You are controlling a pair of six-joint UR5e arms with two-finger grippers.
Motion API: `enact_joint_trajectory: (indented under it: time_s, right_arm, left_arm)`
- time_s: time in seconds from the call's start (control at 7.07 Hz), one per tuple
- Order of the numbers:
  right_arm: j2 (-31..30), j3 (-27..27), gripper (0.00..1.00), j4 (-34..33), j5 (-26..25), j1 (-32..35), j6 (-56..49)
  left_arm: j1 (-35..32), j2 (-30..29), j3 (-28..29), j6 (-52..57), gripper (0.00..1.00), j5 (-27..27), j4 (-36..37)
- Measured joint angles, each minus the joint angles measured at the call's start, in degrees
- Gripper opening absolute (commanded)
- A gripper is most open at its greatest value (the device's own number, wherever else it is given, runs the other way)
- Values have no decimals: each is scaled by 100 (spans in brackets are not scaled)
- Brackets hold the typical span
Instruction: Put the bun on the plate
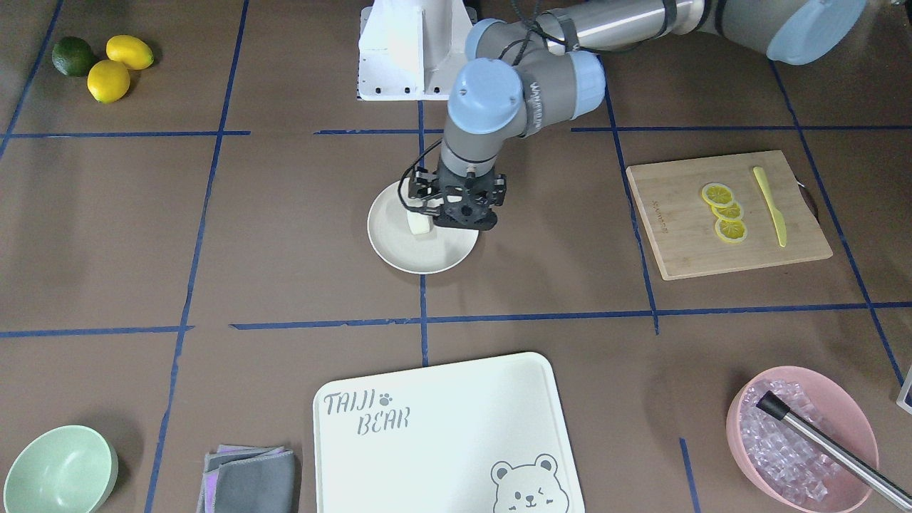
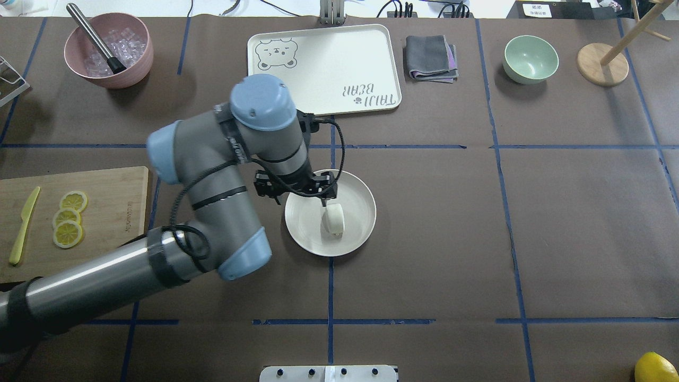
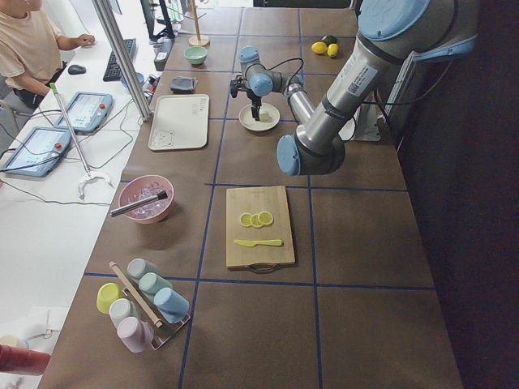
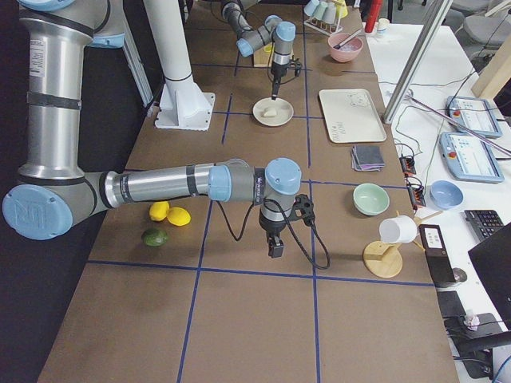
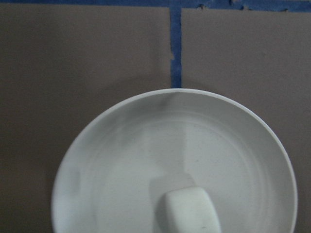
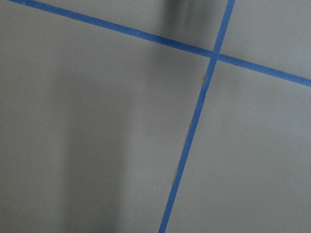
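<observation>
The cream plate (image 2: 356,195) lies at the table's middle. The white bun (image 2: 334,219) rests on it, on its side; the left wrist view shows the bun (image 5: 190,211) low in the plate (image 5: 116,160). My left gripper (image 2: 323,200) hangs just above the bun's far end, fingers pointing down, open with nothing between them. From the front, the bun (image 1: 418,223) peeks out beside the gripper (image 1: 436,214) on the plate (image 1: 427,264). My right gripper (image 4: 275,248) shows only in the exterior right view, low over bare table and empty, and I cannot tell whether it is open or closed.
A wooden board (image 2: 114,204) with lemon slices (image 2: 67,218) and a yellow knife (image 2: 24,225) lies on my left. The bear-printed tray (image 2: 323,69), grey cloth (image 2: 431,58), mint bowl (image 2: 530,58) and pink ice bowl (image 2: 109,50) line the far edge. Lemons (image 1: 117,68) sit near the right arm.
</observation>
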Motion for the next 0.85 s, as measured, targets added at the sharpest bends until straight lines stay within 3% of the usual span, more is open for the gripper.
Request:
enact_joint_trajectory:
  time_s: [0.28, 0.57, 0.85]
  right_arm:
    - [-2, -2, 100, 0, -5, 0, 0]
    - [-17, 5, 100, 0, -3, 0, 0]
    - [-31, -1, 100, 0, 0, 0, -3]
  left_arm:
    - [-768, 1629, -1313, 1891, 99, -131, 379]
    - [-1969, 2779, -1599, 3408, 100, -399, 400]
    - [-3439, 3697, -1510, 5126, 100, -946, 405]
